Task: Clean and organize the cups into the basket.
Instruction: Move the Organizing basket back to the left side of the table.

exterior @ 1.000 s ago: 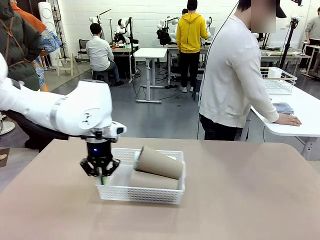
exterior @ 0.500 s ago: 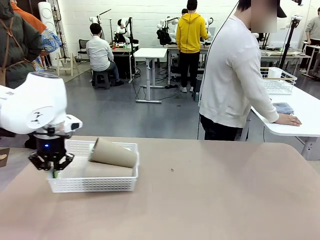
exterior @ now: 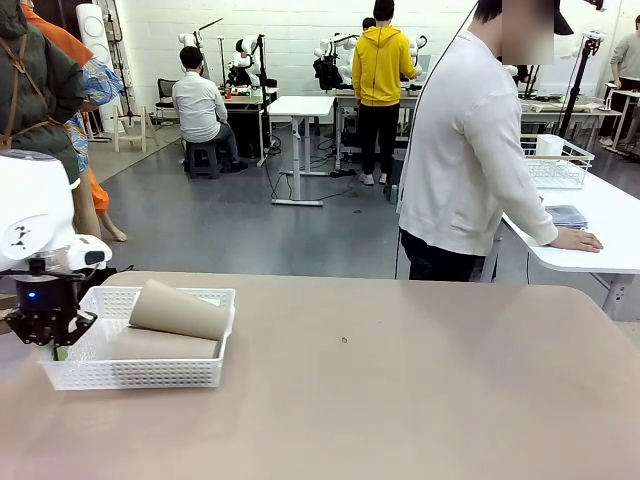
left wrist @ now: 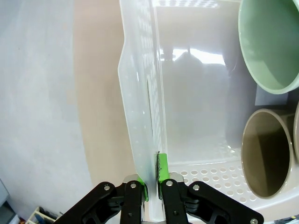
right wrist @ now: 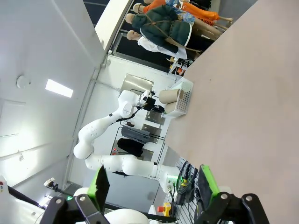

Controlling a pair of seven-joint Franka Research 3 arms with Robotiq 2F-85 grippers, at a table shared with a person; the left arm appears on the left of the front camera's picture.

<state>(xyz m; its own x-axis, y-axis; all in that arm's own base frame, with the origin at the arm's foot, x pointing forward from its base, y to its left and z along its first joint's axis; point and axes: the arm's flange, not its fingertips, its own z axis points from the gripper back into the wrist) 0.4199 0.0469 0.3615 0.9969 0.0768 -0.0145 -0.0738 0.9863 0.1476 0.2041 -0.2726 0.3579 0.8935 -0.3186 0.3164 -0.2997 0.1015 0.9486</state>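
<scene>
White perforated plastic basket (exterior: 130,365), far left on tan bench (exterior: 400,400); shifted leftward from mid-bench over the last second, dragged by its left wall. Left end effector (exterior: 52,340) pinched narrow on that wall, green pads (left wrist: 161,175) either side of the rim. Contents: tan-brown cups (exterior: 178,310) lying on their sides, one stacked across another; pale mint cup (left wrist: 268,42) alongside, mouth toward the wrist camera. Cups all basketed; judged a late, tidying stage. Right end effector (right wrist: 152,186) spread wide, holding nothing, well apart from basket. Legible brands, labels, writing: none.
</scene>
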